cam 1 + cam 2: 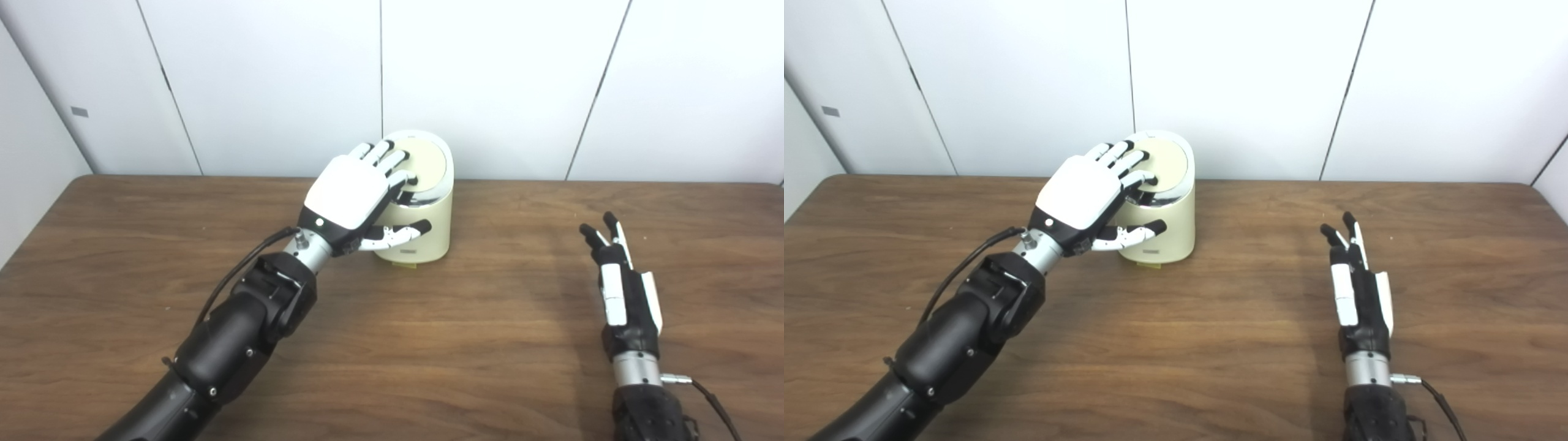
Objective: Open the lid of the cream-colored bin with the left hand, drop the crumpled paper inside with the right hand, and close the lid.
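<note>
Cream-coloured round plastic bin point(422, 226) on brown wooden desk point(490, 343), lid point(422, 162) shut, contents hidden. Left hand point(358, 196) spread flat on lid, nothing gripped. Right hand point(621, 288) fingers extended, empty.

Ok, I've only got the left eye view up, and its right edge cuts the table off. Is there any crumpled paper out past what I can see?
Observer: The right eye view reaches a little further, to the table's far right corner. That extra strip is bare wood, and no crumpled paper shows in either view.
Operator: And is anything tucked in the right hand on the side I can't see?
Observer: No. From this angle the right hand lies open, fingers straight, nothing in it.
Operator: And is the lid up at all?
Observer: No. Here too the lid sits down on the bin, with the left hand resting its fingertips on the lid's left part.
</note>
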Controlling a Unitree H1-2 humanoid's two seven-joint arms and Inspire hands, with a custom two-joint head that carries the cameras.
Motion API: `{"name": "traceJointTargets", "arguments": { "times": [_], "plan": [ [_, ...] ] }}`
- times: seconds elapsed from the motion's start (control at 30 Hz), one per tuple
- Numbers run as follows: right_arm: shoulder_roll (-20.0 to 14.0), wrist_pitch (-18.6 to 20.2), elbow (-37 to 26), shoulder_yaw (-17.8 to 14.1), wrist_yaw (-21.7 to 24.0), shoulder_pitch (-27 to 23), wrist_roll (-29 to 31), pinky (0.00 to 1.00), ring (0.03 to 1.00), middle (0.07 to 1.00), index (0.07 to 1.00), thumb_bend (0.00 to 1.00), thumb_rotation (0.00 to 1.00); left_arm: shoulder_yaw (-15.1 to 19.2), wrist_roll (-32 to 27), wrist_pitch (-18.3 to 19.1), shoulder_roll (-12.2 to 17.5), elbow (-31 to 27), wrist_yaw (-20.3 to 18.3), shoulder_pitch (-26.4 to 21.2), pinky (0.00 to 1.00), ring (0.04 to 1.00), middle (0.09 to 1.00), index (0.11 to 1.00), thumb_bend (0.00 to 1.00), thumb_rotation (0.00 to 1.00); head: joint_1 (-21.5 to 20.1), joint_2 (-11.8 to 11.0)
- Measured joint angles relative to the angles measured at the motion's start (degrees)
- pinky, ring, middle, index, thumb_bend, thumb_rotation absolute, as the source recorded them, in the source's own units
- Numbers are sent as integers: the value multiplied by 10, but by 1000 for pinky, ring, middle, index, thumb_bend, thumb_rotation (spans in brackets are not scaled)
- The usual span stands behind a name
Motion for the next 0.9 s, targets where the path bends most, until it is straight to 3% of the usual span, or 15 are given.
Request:
{"name": "traceJointTargets", "arguments": {
  "times": [0.13, 0.33, 0.5, 0.6, 0.77, 0.9],
  "plan": [
    [-4, 0, -4, -1, 0, 5, 3, 968, 935, 885, 969, 653, 1000, -1, 10, 6, -8, 1, 0, 0, 934, 981, 956, 777, 561, 1000, -1, 1],
    [-11, -16, 0, -3, 0, 4, 1, 942, 917, 883, 973, 616, 1000, 29, -38, 6, -12, -10, -12, 13, 886, 937, 915, 780, 533, 993, 4, 4],
    [-11, -19, 2, -4, 1, 0, 13, 981, 935, 894, 983, 622, 1000, 93, -132, 6, -37, -38, -19, 51, 790, 876, 867, 806, 488, 858, 8, 4],
    [-12, -17, 1, -4, 8, 0, 22, 992, 941, 896, 981, 622, 1000, 129, -178, 12, -49, -69, -23, 73, 747, 862, 865, 830, 475, 887, 8, 4],
    [-13, -15, -1, -4, 16, 3, 24, 999, 943, 898, 979, 612, 1000, 192, -249, 30, -71, -123, -20, 92, 795, 870, 865, 851, 457, 835, 10, 6],
    [-13, -5, -3, -2, 21, 3, 26, 983, 934, 894, 948, 646, 1000, 249, -337, 55, -115, -177, -17, 121, 763, 843, 866, 876, 454, 820, 7, 11]
  ]
}}
